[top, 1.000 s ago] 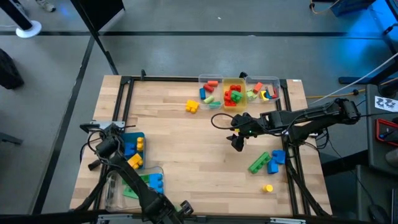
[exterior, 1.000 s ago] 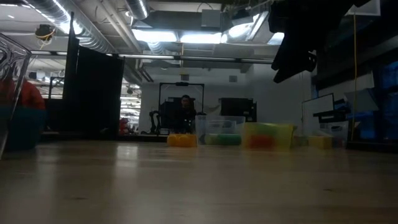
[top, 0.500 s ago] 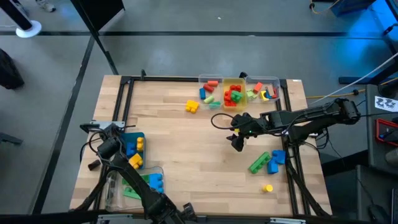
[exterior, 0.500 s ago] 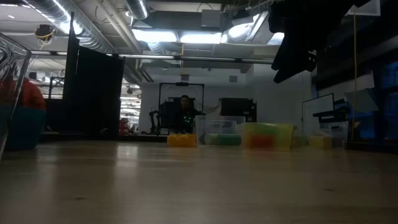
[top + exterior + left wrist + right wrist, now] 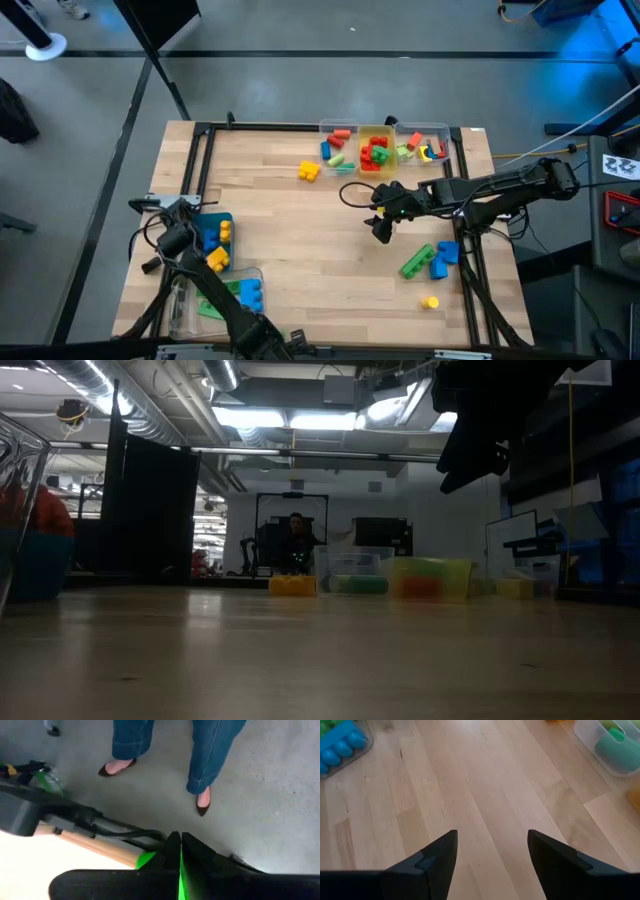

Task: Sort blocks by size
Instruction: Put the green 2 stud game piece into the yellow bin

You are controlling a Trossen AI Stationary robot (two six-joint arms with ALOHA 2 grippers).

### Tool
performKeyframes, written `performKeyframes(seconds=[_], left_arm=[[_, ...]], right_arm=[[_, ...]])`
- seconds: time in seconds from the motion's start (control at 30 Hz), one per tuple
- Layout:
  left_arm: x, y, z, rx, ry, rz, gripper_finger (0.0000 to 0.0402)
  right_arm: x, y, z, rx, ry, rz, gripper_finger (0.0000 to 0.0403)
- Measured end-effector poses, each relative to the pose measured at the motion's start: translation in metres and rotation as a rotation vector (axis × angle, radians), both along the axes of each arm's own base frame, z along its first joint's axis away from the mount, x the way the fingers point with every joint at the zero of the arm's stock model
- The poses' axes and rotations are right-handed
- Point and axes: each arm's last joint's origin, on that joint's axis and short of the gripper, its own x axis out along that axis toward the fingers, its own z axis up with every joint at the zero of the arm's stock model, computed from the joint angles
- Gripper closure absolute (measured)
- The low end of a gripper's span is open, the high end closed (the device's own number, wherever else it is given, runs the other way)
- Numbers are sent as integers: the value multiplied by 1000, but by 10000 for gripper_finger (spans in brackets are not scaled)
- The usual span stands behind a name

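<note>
Small plastic studded blocks scattered in several groups. Loose green bar (image 5: 416, 261) and blue block (image 5: 443, 254) lying together on the bare wood near the right edge, a tiny yellow block (image 5: 431, 302) alone nearer the front edge. Loose yellow block (image 5: 308, 172) at the far side, just beside the row of three small clear plastic bins (image 5: 383, 147) at the far edge; those bins hold red, blue, green, orange and yellow pieces, the middle one mostly red with green. Blue and yellow blocks piled in a blue plastic bin (image 5: 212, 242) at the left front; green and blue ones in a clear plastic bin (image 5: 215, 297) just in front of it.

Right pincer (image 5: 380, 227) held above open wood, right of centre, between the far bins and the green-and-blue pair, touching none. Green bar just to its front right; loose yellow block farther off to its left. Fingers (image 5: 427, 861) spread wide apart, nothing between them, only bare light wooden tabletop (image 5: 485, 795) below. Corner of a clear bin with blue blocks visible beyond the fingers, another bin with a green piece on the other side.

Left pincer (image 5: 180, 851) at the front edge, a little left of the middle, fingers pressed together, nothing held, aimed off the tabletop edge at grey floor; a person's jeans-clad legs (image 5: 210, 750) and dark shoes standing there.

Low view: bins in a row at the far edge, seated person in the room behind.
</note>
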Motion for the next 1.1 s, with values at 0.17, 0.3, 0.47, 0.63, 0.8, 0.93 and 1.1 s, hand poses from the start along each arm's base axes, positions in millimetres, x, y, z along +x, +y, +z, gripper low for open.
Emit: performKeyframes(seconds=[0.17, 0.3, 0.47, 0.63, 0.8, 0.93, 1.1], left_arm=[[2, 0, -9, 23, 15, -3, 400], [1, 1, -20, 70, 36, -43, 400], [3, 9, -21, 133, 32, -47, 400], [14, 25, -21, 192, 20, 19, 400], [30, 42, -21, 213, 0, 74, 400], [44, 62, -21, 223, 9, 128, 400], [59, 86, -21, 235, 30, 192, 400]], right_arm=[[0, 0, 0, 0, 2, 0, 162], [0, 0, 0, -1, 4, 0, 162], [0, 0, 0, 0, 4, 0, 162], [0, 0, 0, 0, 3, 0, 162], [0, 0, 0, 0, 4, 0, 162], [0, 0, 0, 0, 4, 0, 162], [0, 0, 0, 0, 4, 0, 162]])
